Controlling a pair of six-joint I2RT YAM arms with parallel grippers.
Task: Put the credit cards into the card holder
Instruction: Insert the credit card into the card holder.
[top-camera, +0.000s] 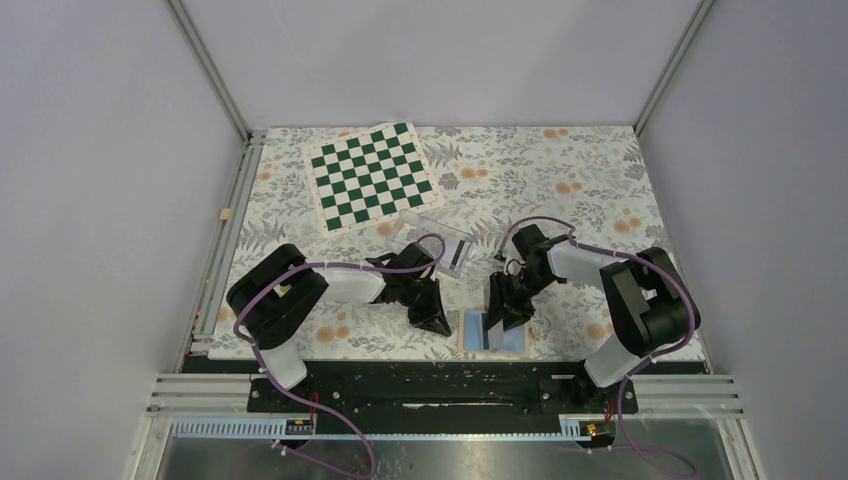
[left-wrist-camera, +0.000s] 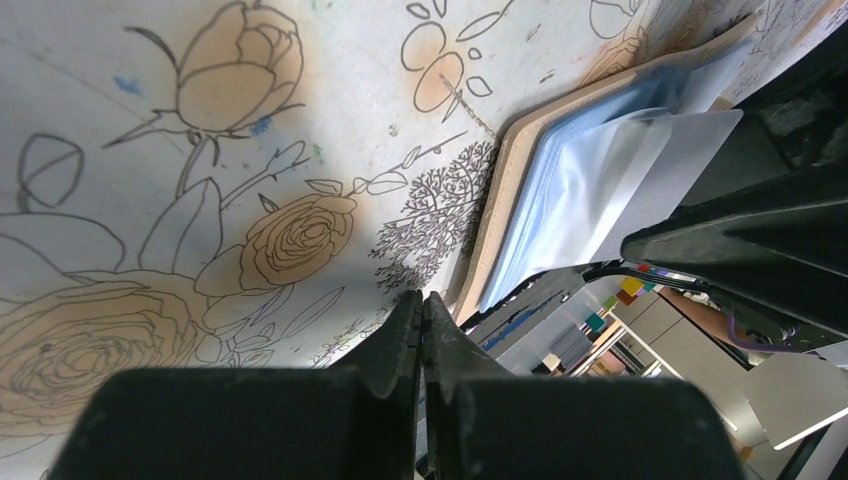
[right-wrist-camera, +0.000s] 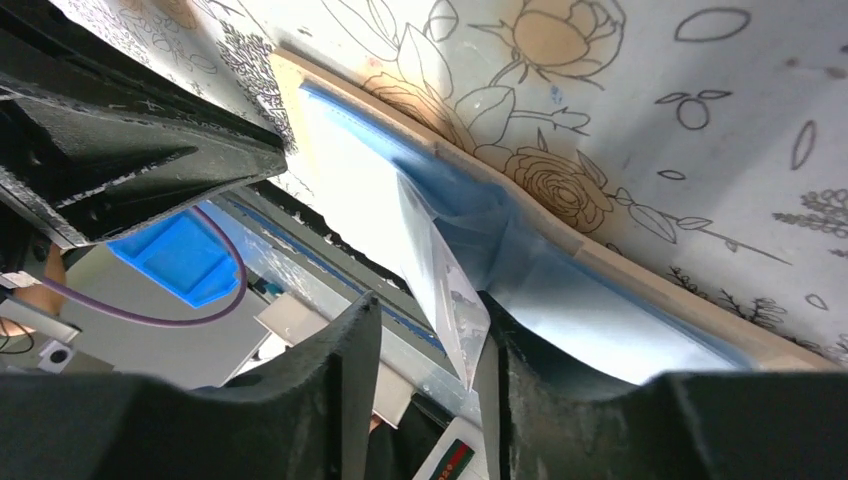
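Note:
The card holder (top-camera: 497, 338) lies open, light-blue inside up, at the table's front edge. In the right wrist view its blue lining (right-wrist-camera: 590, 300) fills the middle. A clear plastic sleeve stands tilted on it, one end down in the wallet, the other between my right fingers and leaning on the right-hand one. My right gripper (right-wrist-camera: 428, 312) is open around it, directly above the wallet (top-camera: 507, 308). My left gripper (left-wrist-camera: 422, 298) is shut and empty, just left of the wallet's tan edge (left-wrist-camera: 497, 200). The sleeve (left-wrist-camera: 655, 165) also shows in the left wrist view.
A clear plastic box (top-camera: 432, 243) stands behind the two grippers. A green-and-white chessboard mat (top-camera: 372, 175) lies at the back left. The black front rail (top-camera: 440, 385) runs right in front of the wallet's near edge. A floral cloth (top-camera: 580, 190) covers the table.

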